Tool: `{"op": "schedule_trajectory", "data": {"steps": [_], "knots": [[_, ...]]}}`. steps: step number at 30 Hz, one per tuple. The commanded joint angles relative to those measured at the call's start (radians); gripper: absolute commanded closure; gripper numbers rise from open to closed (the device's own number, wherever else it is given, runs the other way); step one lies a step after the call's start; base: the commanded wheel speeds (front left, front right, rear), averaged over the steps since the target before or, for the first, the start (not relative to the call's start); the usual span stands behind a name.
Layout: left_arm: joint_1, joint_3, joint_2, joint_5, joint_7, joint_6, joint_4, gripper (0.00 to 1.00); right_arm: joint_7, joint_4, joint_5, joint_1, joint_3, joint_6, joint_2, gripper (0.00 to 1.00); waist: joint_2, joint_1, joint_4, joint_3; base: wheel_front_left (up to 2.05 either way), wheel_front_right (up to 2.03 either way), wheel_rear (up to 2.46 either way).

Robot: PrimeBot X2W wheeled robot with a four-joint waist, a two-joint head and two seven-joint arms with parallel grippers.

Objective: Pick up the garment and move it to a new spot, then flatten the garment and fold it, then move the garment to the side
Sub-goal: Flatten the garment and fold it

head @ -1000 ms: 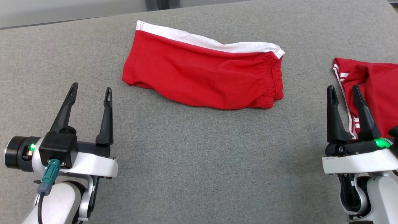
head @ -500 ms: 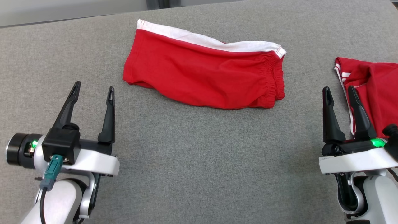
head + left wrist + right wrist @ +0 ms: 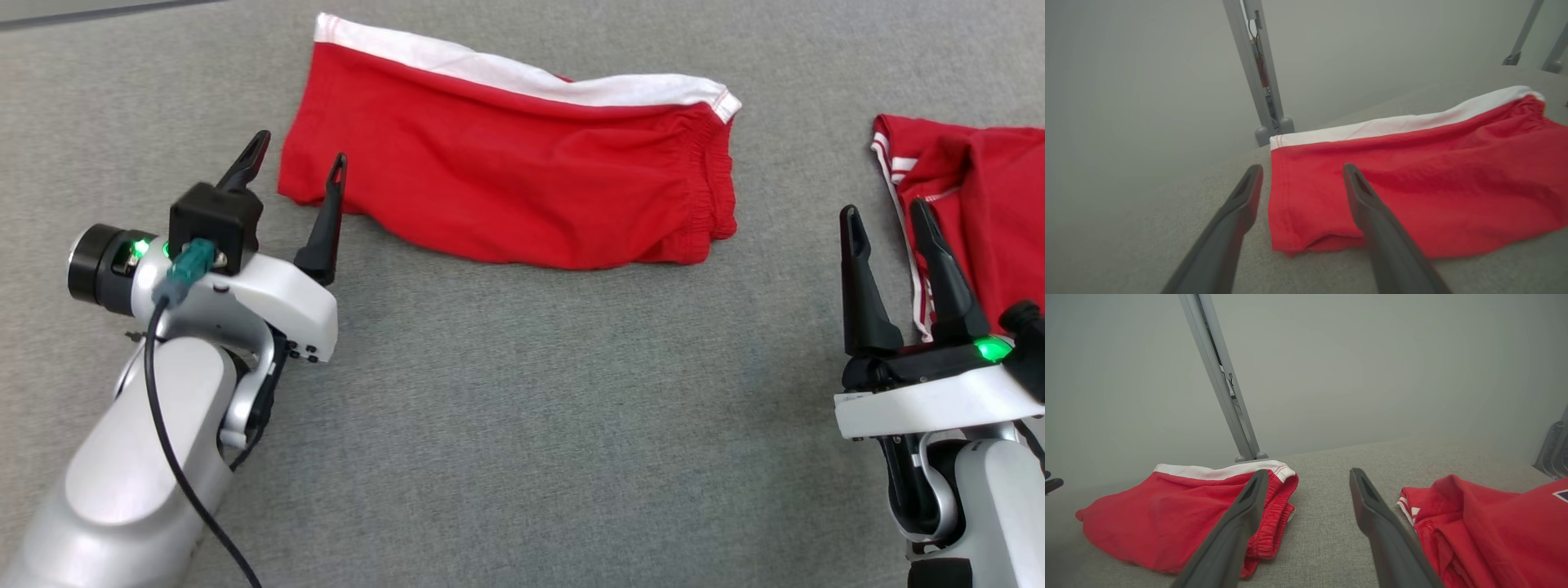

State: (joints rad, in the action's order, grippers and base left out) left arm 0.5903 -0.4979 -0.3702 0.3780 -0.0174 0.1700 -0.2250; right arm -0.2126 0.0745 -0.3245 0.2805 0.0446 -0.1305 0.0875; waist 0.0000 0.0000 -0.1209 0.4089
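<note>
- So, start at your left gripper (image 3: 299,151). Both fingers are spread wide with nothing between them, and it hovers right at the near-left corner of the red shorts (image 3: 506,163).
- In the left wrist view, that hem corner sits just ahead of the fingers and roughly between them. Whether a tip is brushing the cloth, I honestly can't tell.
- Your right gripper (image 3: 884,208) is wide open and empty too. It's well apart from the shorts' elastic waistband (image 3: 718,180), with bare grey tabletop (image 3: 522,408) in the gap. It's actually closer to the second red garment (image 3: 980,188), the one with white stripes at the right edge.
- The shorts lie in the far middle of the table, doubled over, with the white side stripe along the far edge.
- Their long axis runs left to right across you. The hem end is on your left and a bit farther away, and the waistband end is on your right and a bit nearer.
- My read is that the left arm is clearly the nearer one, and it's lined up to come in from the near side at the hem end, more or less across that axis.
- This lay fits two stages: doubled-over shorts waiting to be carried to a new spot, or folded shorts waiting to go to the side. Either way, that hem corner looks like your closest hold.
</note>
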Motion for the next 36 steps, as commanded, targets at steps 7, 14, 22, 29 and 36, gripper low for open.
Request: {"op": "schedule_trajectory", "data": {"steps": [7,14,22,29,36], "knots": [[0.142,0.010,0.024,0.055,0.024,-0.077,-0.288,0.00,-0.013,0.015,0.003,0.021,0.015,-0.001,-0.002,0.00,0.0000,0.0000,-0.057,0.059,0.00,0.00,0.00],[0.195,0.016,0.049,0.109,0.081,-0.135,-0.500,0.00,-0.023,0.035,-0.011,0.025,0.020,-0.001,-0.005,0.00,0.0000,0.0000,-0.068,0.064,0.00,0.00,0.00],[0.205,-0.006,0.083,0.145,0.094,-0.217,-0.581,1.00,-0.026,0.057,-0.009,0.020,0.023,-0.001,-0.004,0.00,0.0000,0.0000,-0.063,0.045,0.00,0.00,0.00],[0.160,0.017,0.094,0.159,-0.019,-0.182,-0.539,1.00,-0.014,0.063,0.031,0.006,0.022,-0.001,0.013,0.00,0.0000,0.0000,-0.038,0.009,0.00,0.00,0.00],[-0.021,0.028,0.108,0.182,-0.090,-0.121,-0.378,1.00,0.016,0.055,0.041,-0.027,0.010,-0.001,0.031,0.00,0.0000,0.0000,0.023,-0.034,0.00,0.00,0.00]]}}
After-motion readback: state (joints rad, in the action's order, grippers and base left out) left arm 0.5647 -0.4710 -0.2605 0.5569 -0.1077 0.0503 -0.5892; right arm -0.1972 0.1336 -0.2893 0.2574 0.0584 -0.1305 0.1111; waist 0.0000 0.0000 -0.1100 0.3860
